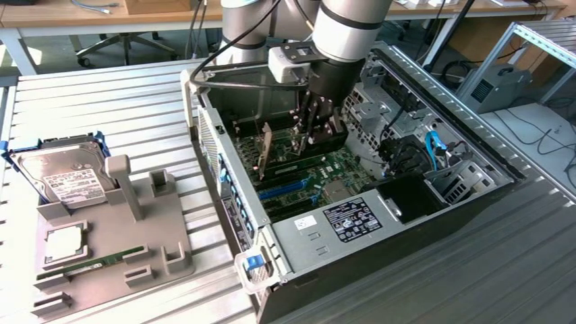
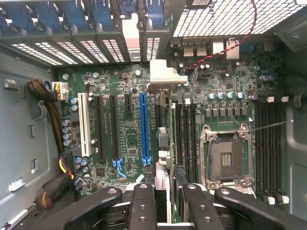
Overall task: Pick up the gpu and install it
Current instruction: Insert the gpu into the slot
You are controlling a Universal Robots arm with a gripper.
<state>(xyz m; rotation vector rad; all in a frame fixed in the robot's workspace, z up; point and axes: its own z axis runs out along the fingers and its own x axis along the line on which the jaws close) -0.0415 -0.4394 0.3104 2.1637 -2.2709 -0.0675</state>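
My gripper (image 1: 317,138) is reaching down into the open computer case (image 1: 405,223), over the green motherboard (image 2: 120,143). It is shut on the gpu (image 2: 165,143), a thin dark card seen edge-on between my two fingers (image 2: 142,206). The card runs toward the rear slot openings, where its pale metal end bracket (image 2: 163,76) sits. In the exterior view the bracket end (image 1: 266,152) stands upright to the left of my fingers. The card lies alongside the long blue slot (image 2: 144,129). Whether its lower edge sits in a slot is hidden.
Memory slots (image 2: 184,139) and the bare CPU socket (image 2: 226,155) lie on the card's other side. A cable bundle (image 2: 53,110) runs along the case wall. A grey fixture (image 1: 117,236) beside the case holds a silver hard drive (image 1: 63,179) and a green memory stick (image 1: 94,263).
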